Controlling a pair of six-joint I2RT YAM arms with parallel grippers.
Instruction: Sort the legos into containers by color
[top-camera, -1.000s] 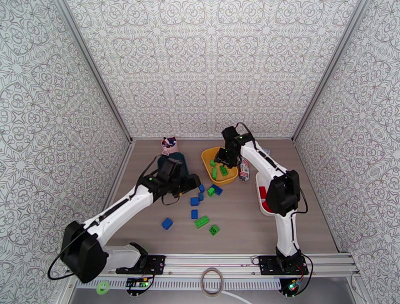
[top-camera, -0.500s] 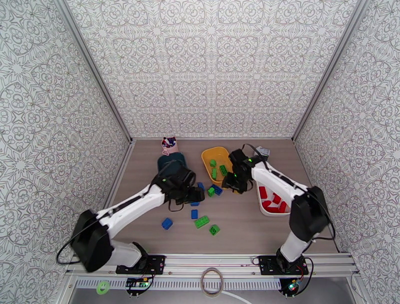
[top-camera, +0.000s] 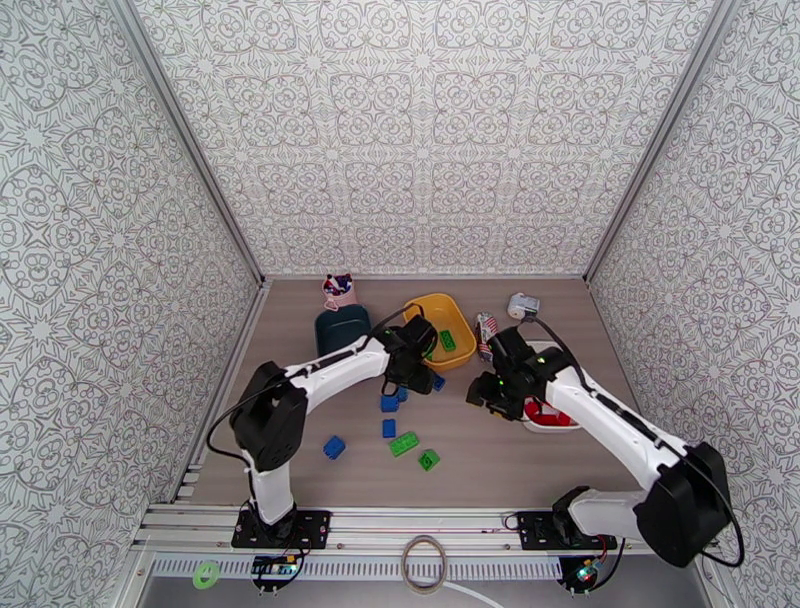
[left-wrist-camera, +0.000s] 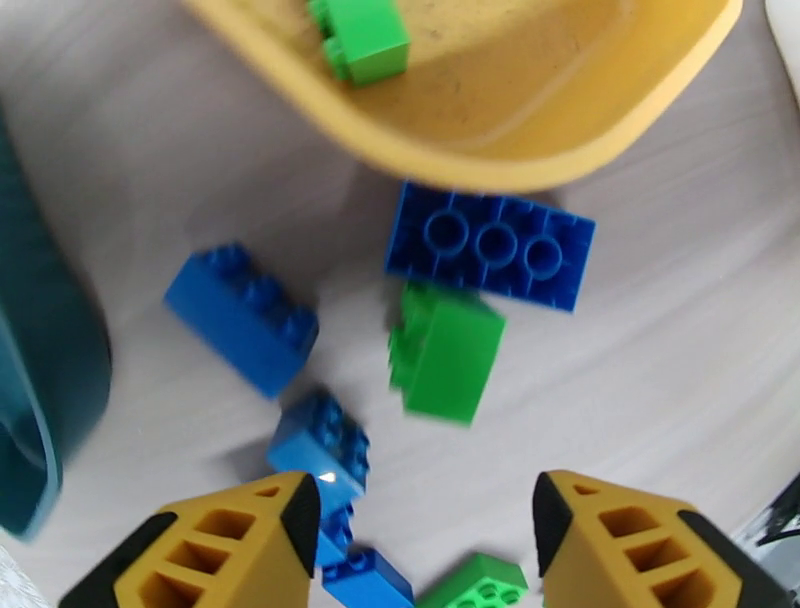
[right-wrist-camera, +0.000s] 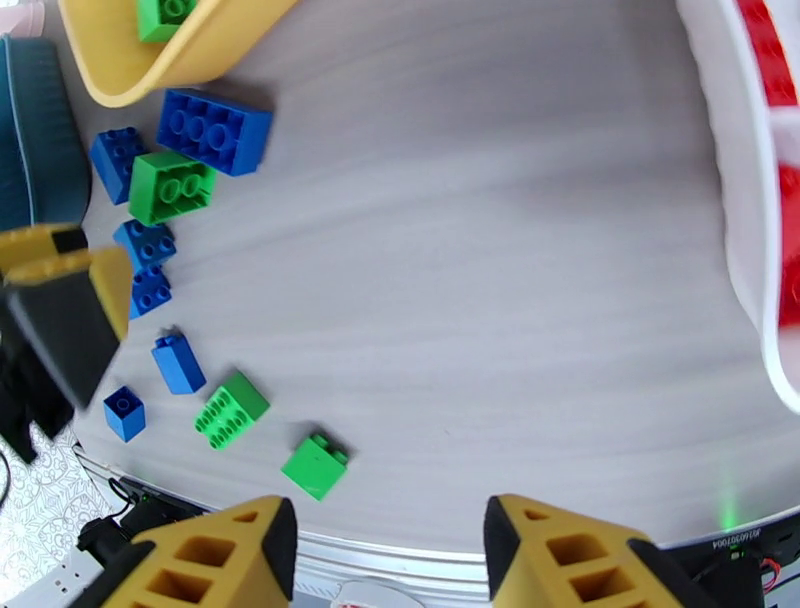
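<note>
- The wood-grain table (top-camera: 560, 460) is enclosed by patterned walls.
- The left gripper (left-wrist-camera: 420, 505) is held low over a cluster of loose legos (top-camera: 389, 402) near the yellow bin (top-camera: 440, 298). Its jaws are parted and nothing is grasped between them.
- A green brick (left-wrist-camera: 450, 350) is seen ahead of these jaws, just beside a flat blue brick (left-wrist-camera: 490, 245) that lies close to the yellow bin's wall.
- The right gripper (right-wrist-camera: 388, 515) is positioned over bare table, between the cluster and the white bin (right-wrist-camera: 735, 190). Its jaws are also released and empty.
- Red bricks (right-wrist-camera: 770, 50) are found in the white bin, and green ones (top-camera: 447, 340) in the yellow bin.
- The teal bin (top-camera: 340, 325) is placed left of the yellow bin.
- A lone blue brick (top-camera: 334, 447) and a long green brick (top-camera: 404, 443) are scattered nearer to the arm bases.
</note>
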